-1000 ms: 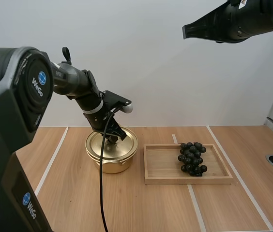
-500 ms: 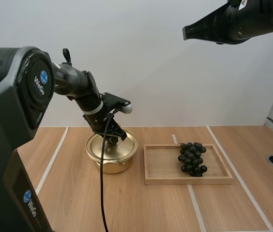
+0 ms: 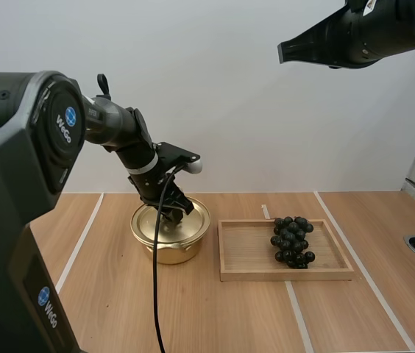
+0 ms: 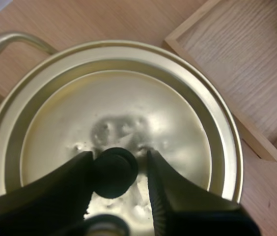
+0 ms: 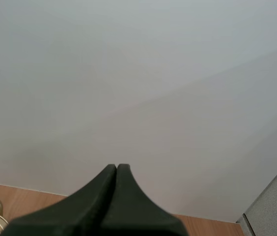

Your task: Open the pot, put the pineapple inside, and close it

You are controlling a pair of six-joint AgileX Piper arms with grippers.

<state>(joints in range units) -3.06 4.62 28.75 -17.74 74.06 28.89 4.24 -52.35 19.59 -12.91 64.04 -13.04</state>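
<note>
Now | left pincer (image 4: 119, 155) astride lid knob (image 4: 115, 173) | right pincer (image 3: 282, 50) aloft

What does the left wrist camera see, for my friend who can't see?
The left gripper points down, its black fingers either side of the round black knob on a shiny gold metal pot lid. A wooden tray sits beside it.

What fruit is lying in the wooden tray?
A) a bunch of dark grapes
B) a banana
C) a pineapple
A: a bunch of dark grapes lies in the wooden tray, beside the gold pot.
</note>
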